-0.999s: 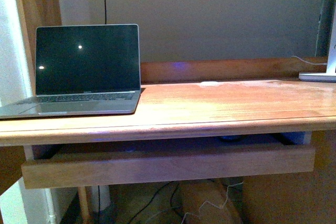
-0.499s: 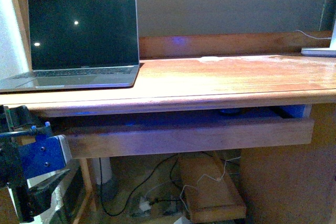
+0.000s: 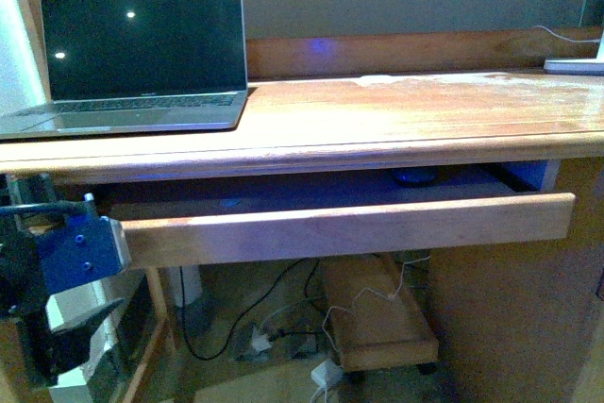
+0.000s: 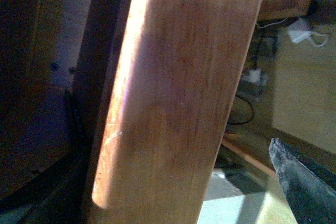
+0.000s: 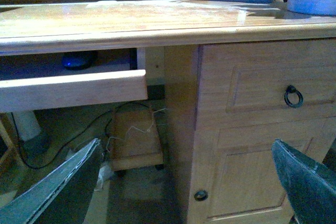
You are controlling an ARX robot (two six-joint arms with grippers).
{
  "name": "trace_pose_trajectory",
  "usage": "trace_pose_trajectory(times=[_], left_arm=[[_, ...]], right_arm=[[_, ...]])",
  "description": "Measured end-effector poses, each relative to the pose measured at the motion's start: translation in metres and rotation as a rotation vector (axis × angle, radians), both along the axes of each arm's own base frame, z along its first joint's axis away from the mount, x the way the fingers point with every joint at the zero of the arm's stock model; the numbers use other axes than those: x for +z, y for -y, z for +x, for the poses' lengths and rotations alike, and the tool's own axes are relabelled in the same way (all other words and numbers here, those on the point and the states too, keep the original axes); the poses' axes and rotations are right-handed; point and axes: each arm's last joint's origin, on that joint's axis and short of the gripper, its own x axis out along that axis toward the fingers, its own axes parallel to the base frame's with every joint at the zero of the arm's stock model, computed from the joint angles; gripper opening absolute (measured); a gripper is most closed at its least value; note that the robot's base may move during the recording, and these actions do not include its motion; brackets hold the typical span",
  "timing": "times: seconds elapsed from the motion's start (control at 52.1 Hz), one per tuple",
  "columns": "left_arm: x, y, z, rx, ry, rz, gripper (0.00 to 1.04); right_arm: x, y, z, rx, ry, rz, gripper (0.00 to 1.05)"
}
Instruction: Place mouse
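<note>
The small dark grey oval mouse [image 3: 413,176] lies inside the pulled-out shallow wooden drawer [image 3: 349,228], tucked under the front edge of the brown wooden desk [image 3: 396,125], right of its middle. An open grey laptop with a dark screen [image 3: 142,44] sits at the desk's left edge. The left tool [image 3: 66,346] hangs by the drawer's left end, its two fingers on either side of the drawer's front board, apparently spread. The right tool [image 5: 184,187] is spread wide and holds nothing.
</note>
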Motion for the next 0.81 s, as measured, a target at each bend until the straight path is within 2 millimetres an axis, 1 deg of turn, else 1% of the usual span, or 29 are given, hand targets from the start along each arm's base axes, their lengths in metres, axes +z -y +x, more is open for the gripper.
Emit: trace_pose_trajectory(times=[0.019, 0.038, 0.115, 0.134, 0.211, 0.23, 0.307, 0.365, 0.384, 0.499, 0.518, 0.538, 0.576, 0.614, 0.653, 0.71, 0.768, 0.787, 0.806], left_arm=[[0.002, 0.001, -0.010, -0.007, -0.036, -0.021, 0.97], [0.003, 0.001, -0.013, -0.009, -0.048, -0.028, 0.97], [0.010, 0.003, -0.039, -0.030, -0.135, -0.095, 0.97], [0.012, 0.004, -0.048, -0.035, -0.170, -0.127, 0.97], [0.022, 0.010, -0.072, -0.049, -0.270, -0.252, 0.97], [0.027, 0.012, -0.079, -0.043, -0.310, -0.307, 0.97], [0.042, 0.020, -0.095, 0.004, -0.377, -0.451, 0.97], [0.056, 0.026, -0.109, 0.056, -0.427, -0.588, 0.97], [0.065, 0.029, -0.114, 0.092, -0.442, -0.662, 0.97], [0.100, 0.032, -0.129, 0.167, -0.403, -0.852, 0.97], [0.108, 0.032, -0.133, 0.190, -0.402, -0.907, 0.97], [0.111, 0.032, -0.135, 0.198, -0.397, -0.928, 0.97], [0.124, 0.031, -0.145, 0.231, -0.377, -1.010, 0.97], [0.137, 0.032, -0.159, 0.264, -0.366, -1.096, 0.97], [0.145, 0.031, -0.171, 0.289, -0.352, -1.153, 0.97], [0.157, 0.029, -0.195, 0.348, -0.310, -1.254, 0.97], [0.160, 0.027, -0.218, 0.401, -0.244, -1.293, 0.96], [0.159, 0.027, -0.228, 0.442, -0.151, -1.291, 0.91], [0.157, 0.026, -0.234, 0.462, -0.095, -1.286, 0.88]], right_arm=[[0.000, 0.000, 0.000, 0.000, 0.000, 0.000, 0.97], [0.000, 0.000, 0.000, 0.000, 0.000, 0.000, 0.97], [0.000, 0.000, 0.000, 0.001, 0.000, 0.000, 0.97], [0.000, 0.000, 0.000, 0.000, 0.000, 0.000, 0.97], [0.000, 0.000, 0.000, 0.000, 0.000, 0.000, 0.97], [0.000, 0.000, 0.000, 0.000, 0.000, 0.000, 0.97], [0.000, 0.000, 0.000, 0.000, 0.000, 0.000, 0.97], [0.000, 0.000, 0.000, 0.000, 0.000, 0.000, 0.97], [0.000, 0.000, 0.000, 0.000, 0.000, 0.000, 0.97], [0.000, 0.000, 0.000, 0.000, 0.000, 0.000, 0.97], [0.000, 0.000, 0.000, 0.000, 0.000, 0.000, 0.97], [0.000, 0.000, 0.000, 0.000, 0.000, 0.000, 0.97], [0.000, 0.000, 0.000, 0.000, 0.000, 0.000, 0.97], [0.000, 0.000, 0.000, 0.001, 0.000, 0.000, 0.97], [0.000, 0.000, 0.000, 0.000, 0.000, 0.000, 0.97], [0.000, 0.000, 0.000, 0.000, 0.000, 0.000, 0.97], [0.000, 0.000, 0.000, 0.000, 0.000, 0.000, 0.97], [0.000, 0.000, 0.000, 0.001, 0.000, 0.000, 0.97], [0.000, 0.000, 0.000, 0.002, 0.000, 0.000, 0.97]])
